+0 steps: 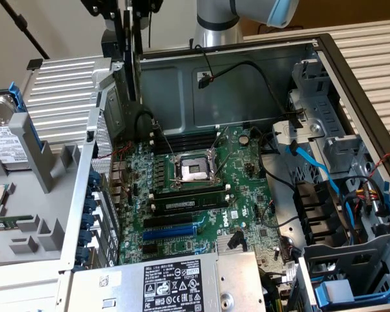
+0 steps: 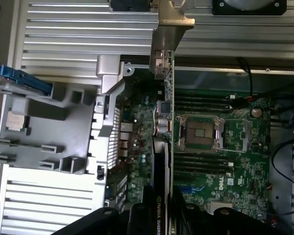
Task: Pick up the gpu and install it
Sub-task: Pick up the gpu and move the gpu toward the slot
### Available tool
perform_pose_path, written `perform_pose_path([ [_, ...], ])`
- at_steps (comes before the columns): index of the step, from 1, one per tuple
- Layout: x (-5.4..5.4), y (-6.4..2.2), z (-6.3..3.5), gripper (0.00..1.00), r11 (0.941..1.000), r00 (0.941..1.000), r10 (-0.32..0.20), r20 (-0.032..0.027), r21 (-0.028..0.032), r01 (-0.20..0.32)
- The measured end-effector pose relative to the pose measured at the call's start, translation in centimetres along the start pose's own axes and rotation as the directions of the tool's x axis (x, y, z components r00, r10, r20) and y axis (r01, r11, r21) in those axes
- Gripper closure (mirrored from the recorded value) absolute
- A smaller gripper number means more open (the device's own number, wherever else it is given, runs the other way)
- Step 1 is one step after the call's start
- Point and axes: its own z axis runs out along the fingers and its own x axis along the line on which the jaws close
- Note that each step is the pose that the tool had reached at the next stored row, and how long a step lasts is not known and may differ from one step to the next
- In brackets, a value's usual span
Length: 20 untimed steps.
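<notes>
- the gripper is closed on the gpu, which is clamped at its black cooler end.
- the gpu is held edge-on in the air over the open computer case, with its metal bracket farthest from the fingers.
- the motherboard is seen lying below the card, which is not seated in a slot.

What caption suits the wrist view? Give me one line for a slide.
The tool holds the gpu edge-on above the green motherboard, its silver bracket at the end away from the tool.
</notes>
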Motion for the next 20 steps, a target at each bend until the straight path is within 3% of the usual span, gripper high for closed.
perform_pose_path([
  [6,-1.7,-0.13,0.50,0.73,0.9999,0.9999,-0.012,-0.0011,0.0019,0.012],
  [9,-2.4,-0.23,0.70,0.73,0.9999,0.9999,-0.015,0.0013,0.0020,0.015],
  [14,-4.0,-0.70,1.00,0.73,0.9999,0.9998,-0.015,0.0093,0.0027,0.015],
  [20,-4.8,-1.05,1.40,0.73,0.9999,0.9995,-0.014,0.0264,0.0032,0.014],
])
